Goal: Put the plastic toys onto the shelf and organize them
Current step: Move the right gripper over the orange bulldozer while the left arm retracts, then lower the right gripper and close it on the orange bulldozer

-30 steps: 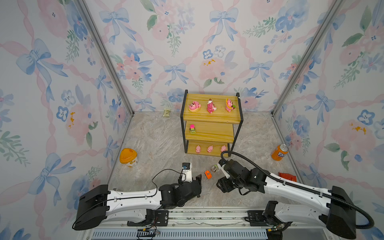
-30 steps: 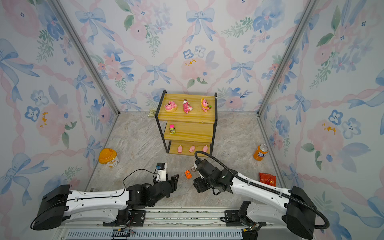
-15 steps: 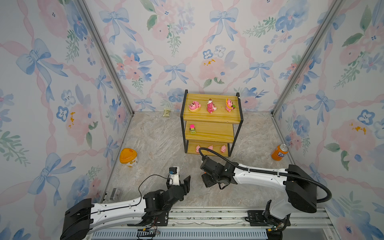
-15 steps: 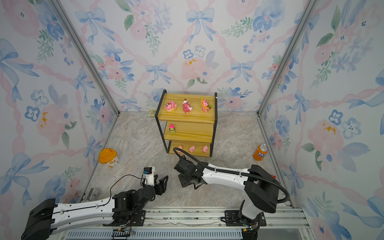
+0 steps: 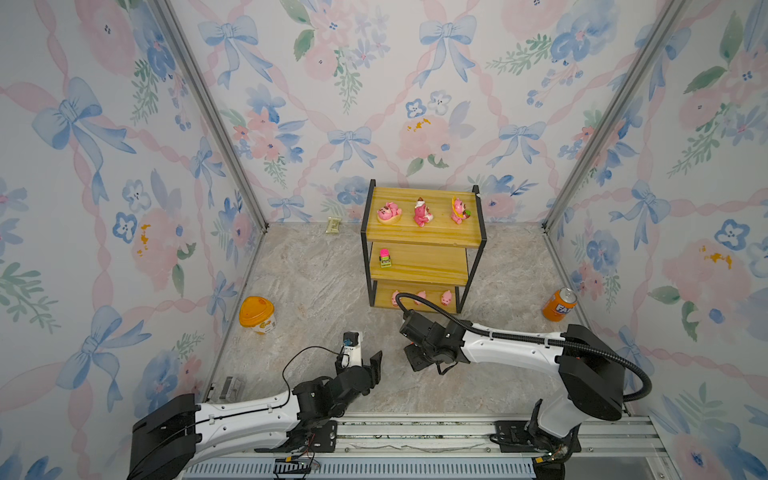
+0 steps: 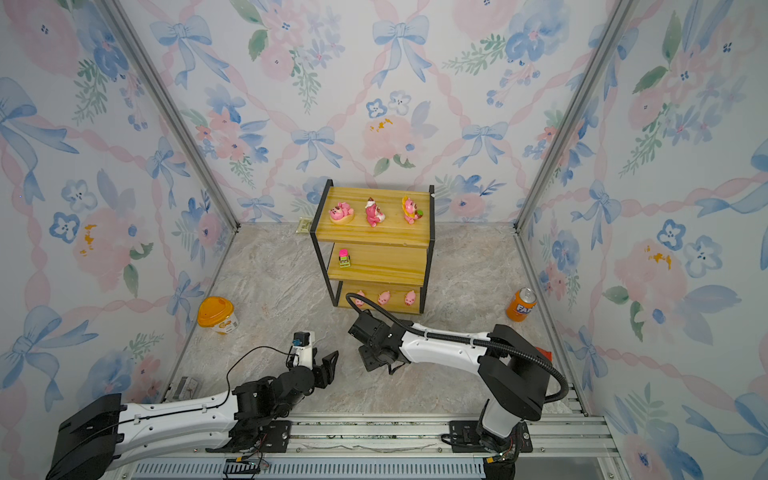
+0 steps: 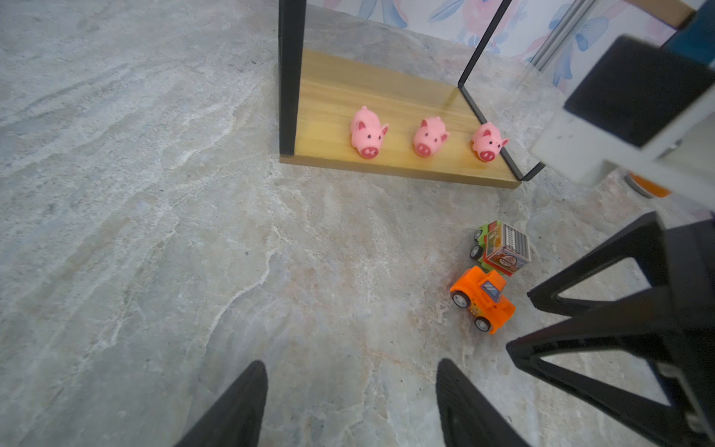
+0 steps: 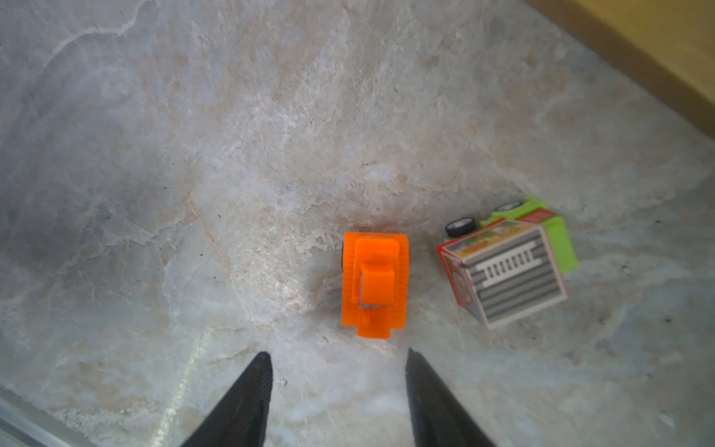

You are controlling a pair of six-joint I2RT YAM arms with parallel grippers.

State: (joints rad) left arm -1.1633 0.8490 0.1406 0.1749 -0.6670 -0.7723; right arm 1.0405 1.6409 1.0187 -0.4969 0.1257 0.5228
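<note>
Orange car (image 8: 374, 284) and grey-green car (image 8: 507, 267) sat on floor, just in front of shelf (image 5: 424, 237) at frame centre. Right gripper (image 8: 336, 352) hovered by orange car, jaws apart, empty. Left gripper (image 7: 351, 363) was nearby, jaws wide, empty.

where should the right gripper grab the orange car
Take the orange car across its body, on the two ribbed long sides, coming straight down with the right gripper. It stands upright on its wheels, roof up, and a gap beside the grey-green truck leaves room for one of the jaws.
</note>
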